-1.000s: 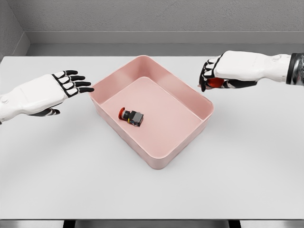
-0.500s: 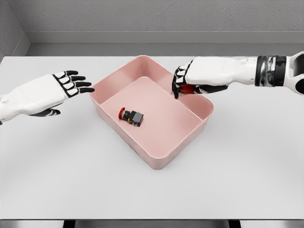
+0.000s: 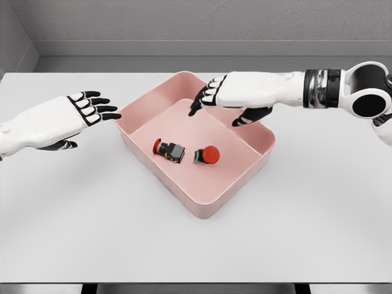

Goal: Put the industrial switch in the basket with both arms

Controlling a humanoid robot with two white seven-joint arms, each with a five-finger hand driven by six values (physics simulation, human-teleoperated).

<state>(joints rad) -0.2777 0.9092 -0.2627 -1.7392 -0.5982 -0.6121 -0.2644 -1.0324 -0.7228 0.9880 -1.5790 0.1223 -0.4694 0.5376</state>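
— Where were the switches at that moment?

— Both lay inside the pink basket (image 3: 248, 131), on its floor. One industrial switch (image 3: 169, 149) with a red button and a dark grey body lay toward the left of the floor, on its side, its button pointing left. The second switch (image 3: 207, 155) lay just to its right, close beside it, its round red cap facing up and toward the camera. Whether the two touched, I could not tell.

— And the hands?

— The right hand (image 3: 228, 97) hung above the far part of the basket, its arm reaching in from the right. Its fingers were spread and relaxed, holding nothing, the fingertips (image 3: 195, 110) pointing down and left, the thumb hanging toward the basket's right wall. The left hand (image 3: 72, 113) was left of the basket, its fingertips right at the rim's left corner, palm down, fingers stretched out flat toward the basket, also holding nothing.

— What did the basket sit on?

— A white table (image 3: 318, 208), turned at an angle, one corner toward the near edge.
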